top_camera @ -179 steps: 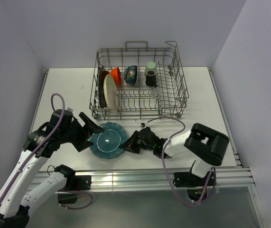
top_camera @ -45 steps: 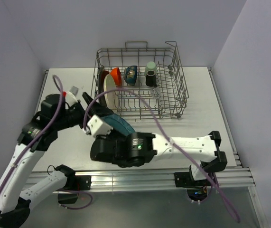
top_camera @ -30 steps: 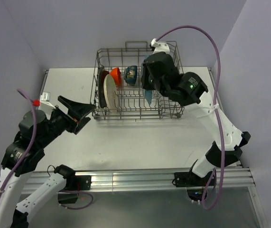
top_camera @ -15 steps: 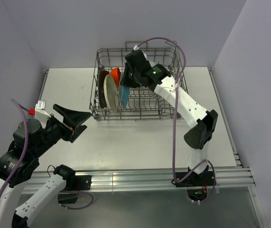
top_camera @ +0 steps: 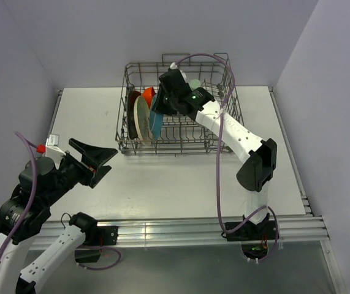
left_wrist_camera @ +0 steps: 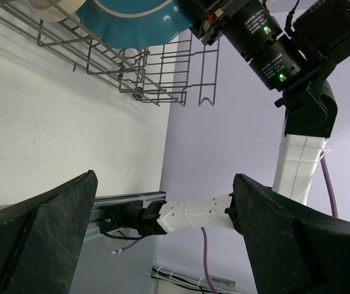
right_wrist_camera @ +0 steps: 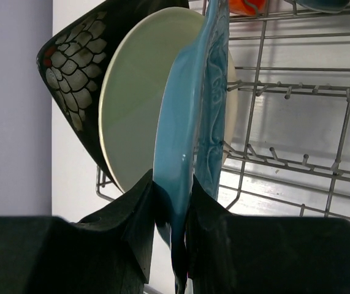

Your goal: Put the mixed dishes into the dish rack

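My right gripper (top_camera: 162, 109) (right_wrist_camera: 173, 184) is shut on the rim of the teal scalloped plate (top_camera: 157, 124) (right_wrist_camera: 187, 116). It holds the plate on edge inside the dish rack (top_camera: 236, 107) (right_wrist_camera: 285, 92), right next to the cream round plate (top_camera: 141, 117) (right_wrist_camera: 132, 104). The black square floral plate (top_camera: 132, 109) (right_wrist_camera: 70, 55) stands behind the cream one, and the red-orange bowl (top_camera: 148, 95) sits further back. My left gripper (top_camera: 103, 160) (left_wrist_camera: 163, 177) hangs open above the table's left front with nothing in it. The left wrist view shows the teal plate (left_wrist_camera: 132, 24) from below.
The pale green cup (top_camera: 195, 84) shows behind the right arm (top_camera: 224, 122), which reaches over the rack and hides part of its back row. The white table (top_camera: 181, 177) lies in front of the rack. Walls close in on both sides.
The right gripper took the teal plate off the table, carried it over the rack and has now brought it left to the cream plate. The left arm moved up, open.
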You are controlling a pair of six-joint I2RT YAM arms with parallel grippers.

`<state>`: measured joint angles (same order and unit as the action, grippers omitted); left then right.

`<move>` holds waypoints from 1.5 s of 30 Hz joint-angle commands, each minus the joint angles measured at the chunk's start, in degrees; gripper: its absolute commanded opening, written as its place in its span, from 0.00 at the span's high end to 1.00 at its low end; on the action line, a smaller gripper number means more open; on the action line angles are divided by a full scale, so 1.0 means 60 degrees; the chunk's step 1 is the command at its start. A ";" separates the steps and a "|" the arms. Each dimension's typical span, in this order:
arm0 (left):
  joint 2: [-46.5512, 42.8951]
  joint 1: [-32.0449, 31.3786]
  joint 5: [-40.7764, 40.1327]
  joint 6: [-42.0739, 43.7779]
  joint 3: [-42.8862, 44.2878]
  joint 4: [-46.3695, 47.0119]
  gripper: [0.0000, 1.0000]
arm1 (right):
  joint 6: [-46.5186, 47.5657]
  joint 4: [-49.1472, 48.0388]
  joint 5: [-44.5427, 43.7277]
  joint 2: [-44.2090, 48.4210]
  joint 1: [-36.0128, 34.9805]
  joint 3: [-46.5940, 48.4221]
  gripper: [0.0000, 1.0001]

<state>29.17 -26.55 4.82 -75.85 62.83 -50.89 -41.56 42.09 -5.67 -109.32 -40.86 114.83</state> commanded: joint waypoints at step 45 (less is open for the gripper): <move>0.0309 0.0030 0.0325 -0.0204 -0.0407 -0.0058 0.01 | 0.1945 0.0573 -0.1867 -0.0619 -0.1041 0.2116 0.00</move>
<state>30.33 -26.55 6.22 -77.65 60.95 -52.69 -31.97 45.41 -15.16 -119.74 -45.71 124.51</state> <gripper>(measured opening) 0.993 0.994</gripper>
